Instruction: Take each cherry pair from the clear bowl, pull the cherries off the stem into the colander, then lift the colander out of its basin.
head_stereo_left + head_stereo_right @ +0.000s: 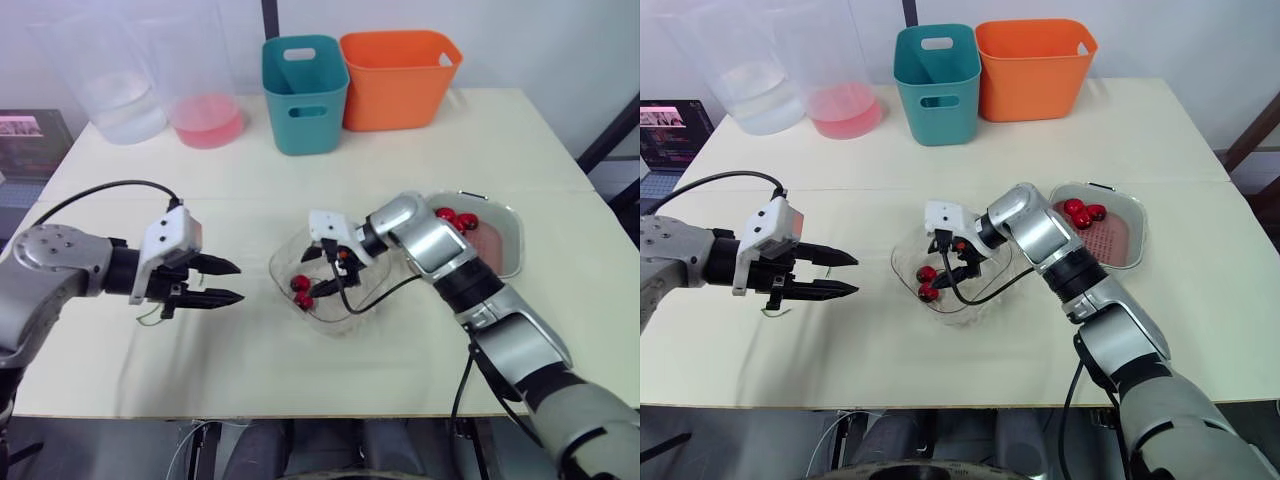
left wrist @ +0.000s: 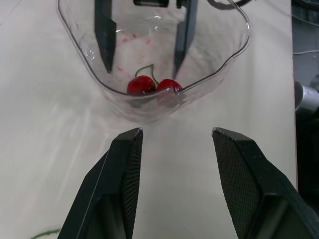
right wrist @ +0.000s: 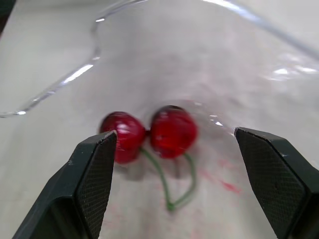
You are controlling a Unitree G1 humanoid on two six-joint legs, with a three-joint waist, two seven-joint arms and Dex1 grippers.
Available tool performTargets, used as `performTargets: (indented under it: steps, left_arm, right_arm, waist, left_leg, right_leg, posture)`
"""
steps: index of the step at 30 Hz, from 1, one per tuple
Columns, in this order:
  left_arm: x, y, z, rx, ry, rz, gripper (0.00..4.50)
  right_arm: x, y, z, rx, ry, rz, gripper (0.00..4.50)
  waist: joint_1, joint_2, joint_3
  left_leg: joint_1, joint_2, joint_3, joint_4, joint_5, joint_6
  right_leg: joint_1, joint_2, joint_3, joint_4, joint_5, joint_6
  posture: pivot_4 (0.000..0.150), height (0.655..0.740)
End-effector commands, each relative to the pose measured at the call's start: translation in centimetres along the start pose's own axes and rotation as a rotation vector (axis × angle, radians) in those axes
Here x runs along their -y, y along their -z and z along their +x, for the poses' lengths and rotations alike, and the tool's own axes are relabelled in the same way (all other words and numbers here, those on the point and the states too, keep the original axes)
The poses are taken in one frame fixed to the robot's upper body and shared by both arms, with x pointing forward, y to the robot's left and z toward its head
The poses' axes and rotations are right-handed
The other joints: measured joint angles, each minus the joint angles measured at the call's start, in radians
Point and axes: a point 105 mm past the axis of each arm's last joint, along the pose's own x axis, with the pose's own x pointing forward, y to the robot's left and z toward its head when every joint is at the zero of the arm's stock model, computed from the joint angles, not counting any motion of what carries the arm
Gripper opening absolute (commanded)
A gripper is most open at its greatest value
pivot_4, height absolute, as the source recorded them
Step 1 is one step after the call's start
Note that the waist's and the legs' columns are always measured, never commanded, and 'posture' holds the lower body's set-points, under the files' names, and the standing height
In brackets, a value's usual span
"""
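A clear bowl sits mid-table with one red cherry pair on a green stem lying inside it. My right gripper reaches into the bowl, open, with the cherry pair on the bowl floor between and just beyond its fingertips, untouched. Left of the bowl, my left gripper hovers open over the table, pointing at the bowl and holding nothing. To the right, the pink colander rests in its clear basin with a few red cherries in it.
A teal bin and an orange bin stand at the back centre. Two clear tubs are at the back left, one with pink liquid. A loose green stem lies under my left gripper.
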Motion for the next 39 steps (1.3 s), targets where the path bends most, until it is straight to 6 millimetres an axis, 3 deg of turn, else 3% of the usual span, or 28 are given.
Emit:
performTargets:
  steps: [1, 10, 13, 18, 29, 32, 36, 39]
  left_arm:
    - [-0.2, -0.7, -0.2, 0.009, -0.015, 0.036, 2.36]
    - [-0.2, -0.6, -0.1, 0.016, -0.019, 0.034, 2.36]
    - [-0.2, -0.6, 0.0, 0.016, -0.022, 0.033, 2.36]
    - [-0.2, -0.6, 0.0, 0.02, -0.025, 0.032, 2.36]
    - [-0.3, -0.7, 0.0, 0.025, -0.03, 0.031, 2.36]
    - [-0.3, -0.6, 0.0, 0.025, -0.031, 0.031, 2.36]
    - [-0.3, -0.6, 0.0, 0.022, -0.031, 0.031, 2.36]
    - [-0.4, -0.6, 0.0, 0.021, -0.031, 0.034, 2.36]
  right_arm:
    - [0.2, -1.2, 0.0, 0.029, 0.014, -0.004, 4.02]
    - [0.1, 0.0, 1.2, -0.057, 0.049, 0.001, 4.02]
    - [-0.3, 0.0, 1.4, -0.049, 0.04, -0.01, 3.11]
    - [-0.6, -0.1, 1.2, -0.036, 0.028, -0.048, 0.53]
    - [-0.3, -0.2, -0.8, -0.058, 0.066, -0.22, 0.53]
    - [-0.1, -0.7, -1.8, -0.056, 0.087, -0.296, 0.53]
    - [-0.2, -2.0, -2.9, -0.006, 0.073, -0.272, 0.53]
    - [-0.9, -2.5, -3.1, 0.027, 0.033, -0.227, 1.3]
  waist:
    - [0.0, 0.0, 0.0]
    - [0.0, 0.0, 0.0]
    - [0.0, 0.0, 0.0]
    - [0.0, 0.0, 0.0]
    - [0.001, 0.0, 0.0]
    - [0.001, 0.0, 0.0]
    - [-0.001, 0.0, 0.0]
    - [0.0, 0.0, 0.0]
  left_leg:
    - [0.0, 0.0, 0.0, 0.0, 0.0, 0.0]
    - [0.0, 0.0, 0.0, 0.0, 0.0, 0.0]
    - [0.0, 0.0, 0.0, 0.0, 0.0, 0.0]
    - [0.0, 0.0, 0.0, 0.0, 0.0, 0.0]
    - [0.0, 0.0, 0.0, 0.0, 0.0, 0.0]
    - [0.0, 0.0, 0.0, 0.0, 0.0, 0.0]
    - [0.0, 0.0, 0.0, 0.0, 0.0, 0.0]
    - [0.0, 0.0, 0.0, 0.0, 0.0, 0.0]
  right_leg:
    - [0.0, 0.0, 0.0, 0.0, 0.0, 0.0]
    - [0.0, 0.0, 0.0, 0.0, 0.0, 0.0]
    - [0.0, 0.0, 0.0, 0.0, 0.0, 0.0]
    - [0.0, 0.0, 0.0, 0.0, 0.0, 0.0]
    - [0.0, 0.0, 0.0, 0.0, 0.0, 0.0]
    - [0.0, 0.0, 0.0, 0.0, 0.0, 0.0]
    - [0.0, 0.0, 0.0, 0.0, 0.0, 0.0]
    - [0.0, 0.0, 0.0, 0.0, 0.0, 0.0]
  posture:
    - [0.15, 0.7394]
    - [0.15, 0.7394]
    - [0.15, 0.7394]
    - [0.15, 0.7394]
    - [0.15, 0.7394]
    - [0.15, 0.7394]
    - [0.15, 0.7394]
    - [0.15, 0.7394]
